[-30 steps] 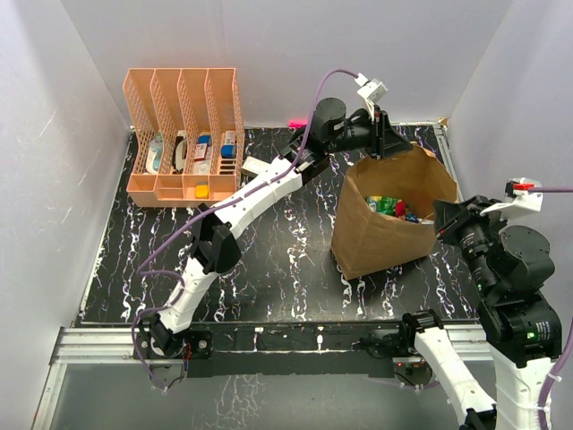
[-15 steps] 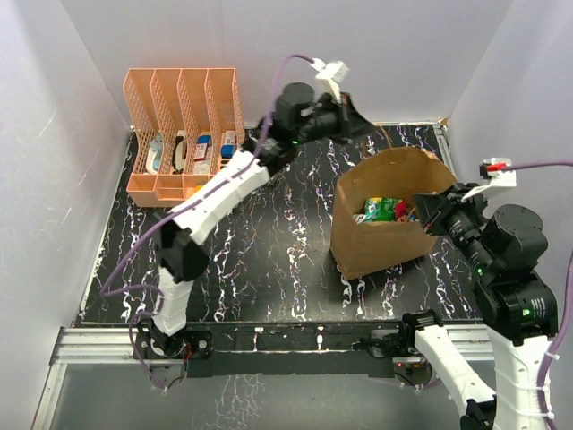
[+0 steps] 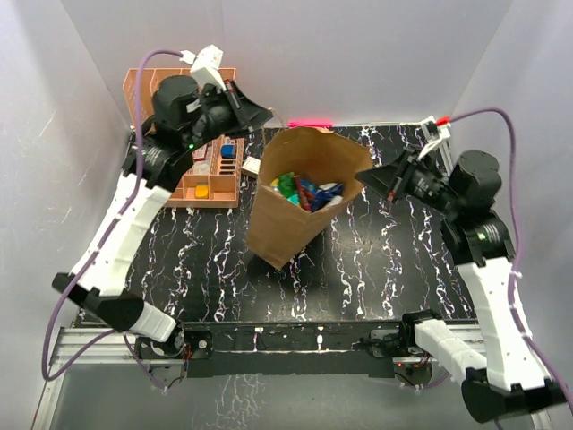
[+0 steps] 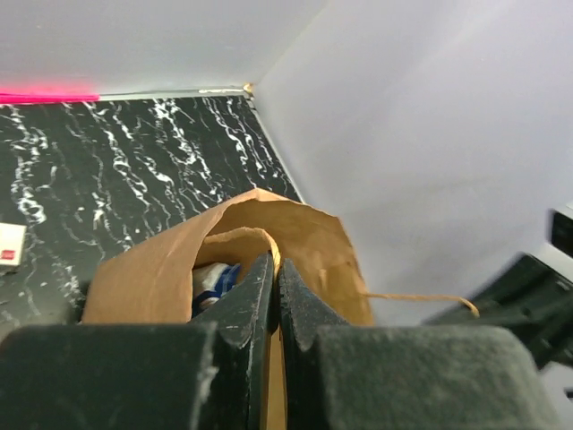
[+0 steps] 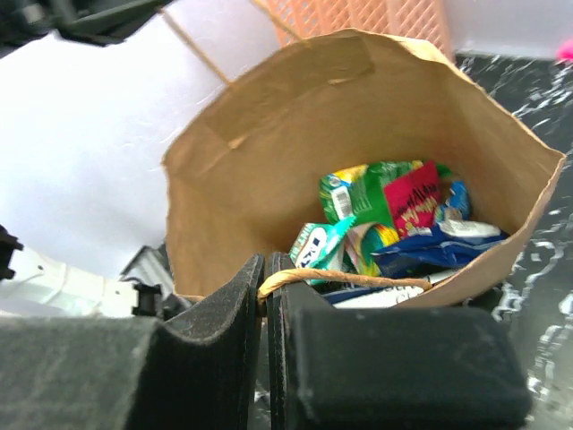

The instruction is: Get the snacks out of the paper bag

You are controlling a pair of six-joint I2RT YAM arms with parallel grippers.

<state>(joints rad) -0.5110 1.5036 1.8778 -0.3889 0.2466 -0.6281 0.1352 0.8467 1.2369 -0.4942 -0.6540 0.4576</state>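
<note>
1. Rack of orange plastic at the far left, by the back wall, partly hidden behind the left arm. Not part of the job. Small white box just beside it, on the table.
2. Left gripper next, up high at the left side of the paper bag. Fingers pressed shut on one of its twisted paper handles.
3. Paper bag in the middle of the table, between the two arms, mouth wide open and tipped a bit. Bottom on the table or just off it: cannot tell. Probably light, thin and floppy. Likely to rip or crumple if pulled hard from both sides, so best held gently.
4. Snacks down inside the bag, none out yet: green, pink-red, blue and teal packets in a pile. Probably light, puffy and slippery. Easy to crush, so best pinched softly at a flat sealed end, not in the fat middle. Top ones first.
5. Right gripper at the right side of the bag's mouth. Fingers closed on the other twisted paper handle. Thin cord, maybe weak where glued to the bag.
6. Likely next: let go with one gripper, hold the mouth open with the other, reach in for a top packet.
</note>
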